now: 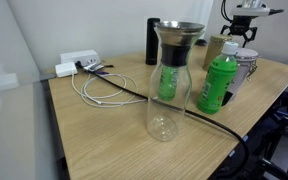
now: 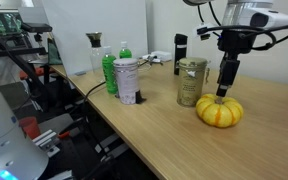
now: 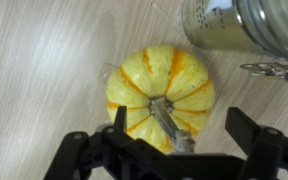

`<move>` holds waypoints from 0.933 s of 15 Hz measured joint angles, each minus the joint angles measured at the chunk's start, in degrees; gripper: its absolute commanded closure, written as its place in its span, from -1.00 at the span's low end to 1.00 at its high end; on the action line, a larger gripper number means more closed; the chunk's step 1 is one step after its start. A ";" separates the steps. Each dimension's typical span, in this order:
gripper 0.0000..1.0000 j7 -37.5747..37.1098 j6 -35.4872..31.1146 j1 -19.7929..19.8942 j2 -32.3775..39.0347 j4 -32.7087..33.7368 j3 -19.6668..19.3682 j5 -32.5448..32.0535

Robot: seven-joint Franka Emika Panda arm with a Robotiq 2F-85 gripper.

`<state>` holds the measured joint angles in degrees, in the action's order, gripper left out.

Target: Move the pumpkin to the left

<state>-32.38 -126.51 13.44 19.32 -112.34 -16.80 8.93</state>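
Note:
The pumpkin (image 2: 219,111) is a small yellow-orange ribbed gourd with a grey stem, lying on the wooden table (image 2: 164,130). In the wrist view it (image 3: 164,90) fills the centre, stem pointing towards the jaws. My gripper (image 2: 224,88) hangs just above it, fingers open to either side of the stem (image 3: 179,125), not closed on anything. In an exterior view the gripper (image 1: 241,35) shows at the far end of the table; the pumpkin is hidden there behind the cans and bottle.
A metal tin (image 2: 191,82) stands right beside the pumpkin, also in the wrist view (image 3: 244,25). A green bottle (image 1: 217,83), a glass carafe (image 1: 166,85), a black cylinder (image 1: 152,42), a patterned can (image 2: 127,80) and cables (image 1: 99,90) are on the table.

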 measured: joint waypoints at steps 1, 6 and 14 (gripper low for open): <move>-1.00 -0.25 -0.01 -0.08 0.49 0.30 0.02 0.00; -1.00 -1.71 -1.91 -0.18 2.44 1.77 0.04 0.00; -1.00 -3.24 -1.99 -0.18 3.83 2.11 -0.07 -0.01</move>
<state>-35.62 -128.50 13.25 23.14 -110.23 -16.88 8.93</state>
